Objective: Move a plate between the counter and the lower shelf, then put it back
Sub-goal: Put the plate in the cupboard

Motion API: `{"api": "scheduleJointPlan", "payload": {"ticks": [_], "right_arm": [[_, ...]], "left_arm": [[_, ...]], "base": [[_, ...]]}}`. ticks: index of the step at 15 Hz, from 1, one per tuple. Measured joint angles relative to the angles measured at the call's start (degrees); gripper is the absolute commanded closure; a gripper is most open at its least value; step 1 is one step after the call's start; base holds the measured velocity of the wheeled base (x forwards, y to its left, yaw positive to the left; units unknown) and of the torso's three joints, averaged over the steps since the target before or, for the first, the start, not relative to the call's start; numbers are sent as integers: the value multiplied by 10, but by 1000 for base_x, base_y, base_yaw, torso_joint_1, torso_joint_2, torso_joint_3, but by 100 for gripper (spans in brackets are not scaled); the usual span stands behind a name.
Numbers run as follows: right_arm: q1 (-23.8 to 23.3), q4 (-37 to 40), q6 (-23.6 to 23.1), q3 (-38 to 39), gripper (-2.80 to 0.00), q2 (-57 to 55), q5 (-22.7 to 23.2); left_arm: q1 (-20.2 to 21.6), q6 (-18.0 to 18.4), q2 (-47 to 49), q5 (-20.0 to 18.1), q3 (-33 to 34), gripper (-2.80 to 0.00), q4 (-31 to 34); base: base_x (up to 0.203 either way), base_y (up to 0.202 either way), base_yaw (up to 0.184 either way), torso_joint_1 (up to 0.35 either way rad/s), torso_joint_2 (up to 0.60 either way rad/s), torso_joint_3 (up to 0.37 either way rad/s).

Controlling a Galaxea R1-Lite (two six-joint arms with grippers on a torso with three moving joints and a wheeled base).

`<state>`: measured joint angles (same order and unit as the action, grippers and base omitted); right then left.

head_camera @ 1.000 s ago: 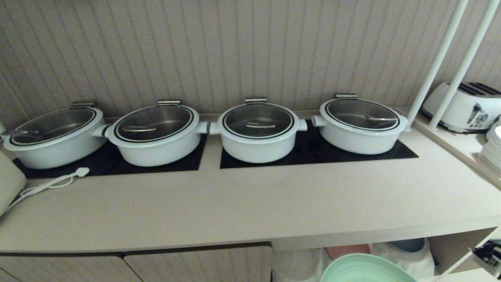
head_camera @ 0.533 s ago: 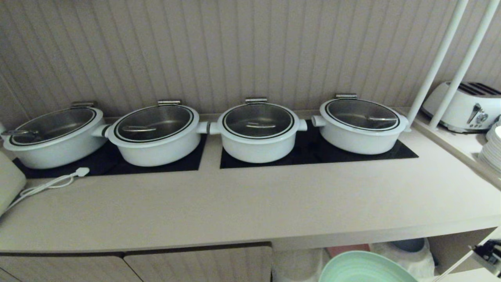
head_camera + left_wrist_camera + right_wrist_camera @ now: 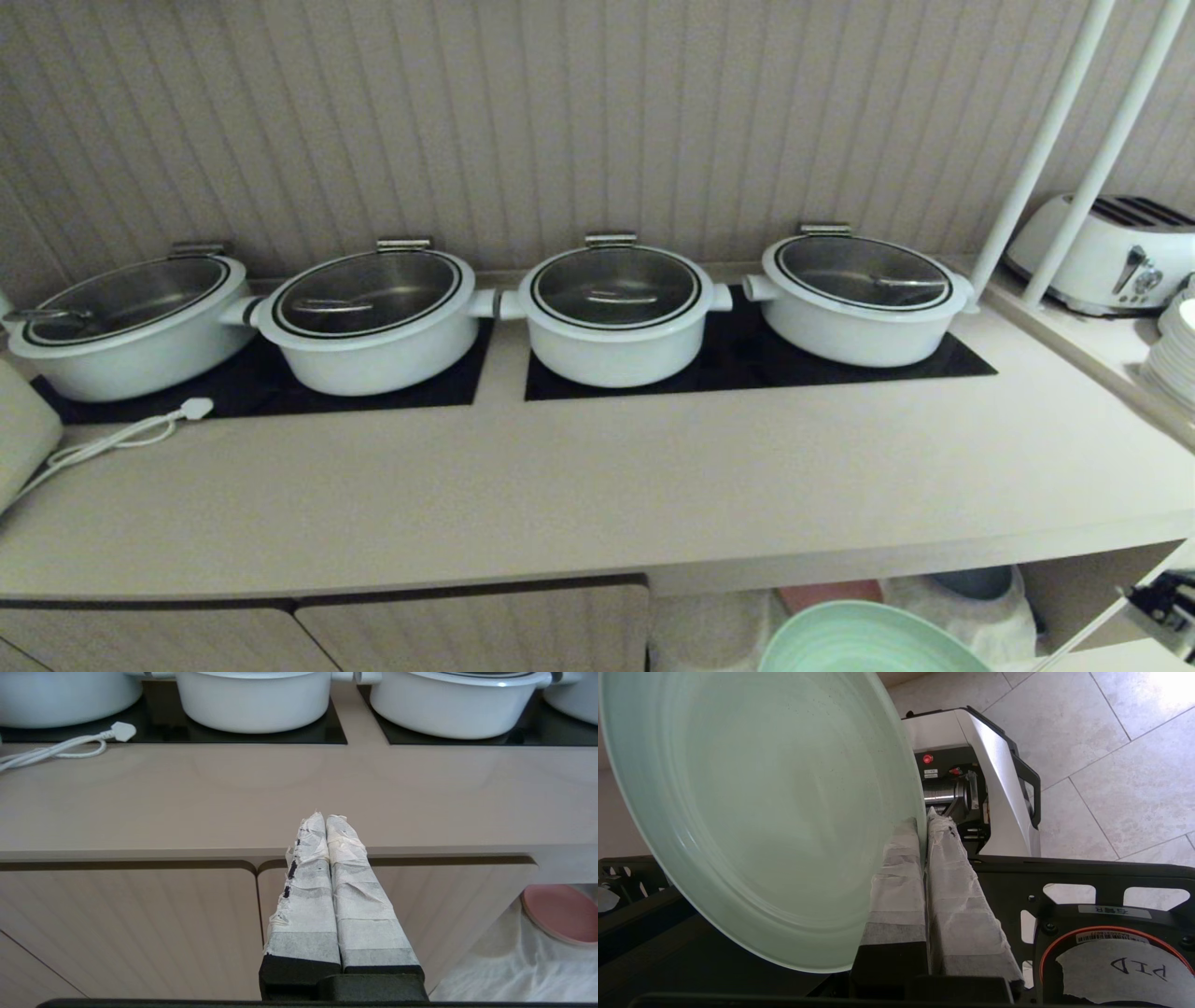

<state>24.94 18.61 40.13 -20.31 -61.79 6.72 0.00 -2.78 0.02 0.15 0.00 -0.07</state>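
Head view: plate (image 3: 868, 642) hangs low in front of the lower shelf (image 3: 943, 597), below the tabletop (image 3: 597, 485) edge; left wrist view: left gripper (image 3: 325, 817) idle, jaws clenched empty; right wrist view: right gripper (image 3: 923, 822) jaws clenched on the plate's rim; advise clearing the edge before moving inward.

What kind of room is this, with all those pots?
Probably a buffet or serving kitchen: four white pots with lids stand in a row on a long counter, with a toaster and stacked white plates at the side.

Buffet-style kitchen: four lidded white pots (image 3: 616, 313) on counter (image 3: 579, 485), toaster (image 3: 1106, 252), stacked plates (image 3: 1174, 355).
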Motion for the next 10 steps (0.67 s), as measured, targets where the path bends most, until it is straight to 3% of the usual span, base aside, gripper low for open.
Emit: {"api": "scheduleJointPlan", "payload": {"ticks": [10], "right_arm": [[0, 0, 0, -1, 0, 1, 0]], "left_arm": [[0, 0, 0, 0, 0, 0, 0]], "base": [[0, 0, 0, -75, 172, 83]]}}
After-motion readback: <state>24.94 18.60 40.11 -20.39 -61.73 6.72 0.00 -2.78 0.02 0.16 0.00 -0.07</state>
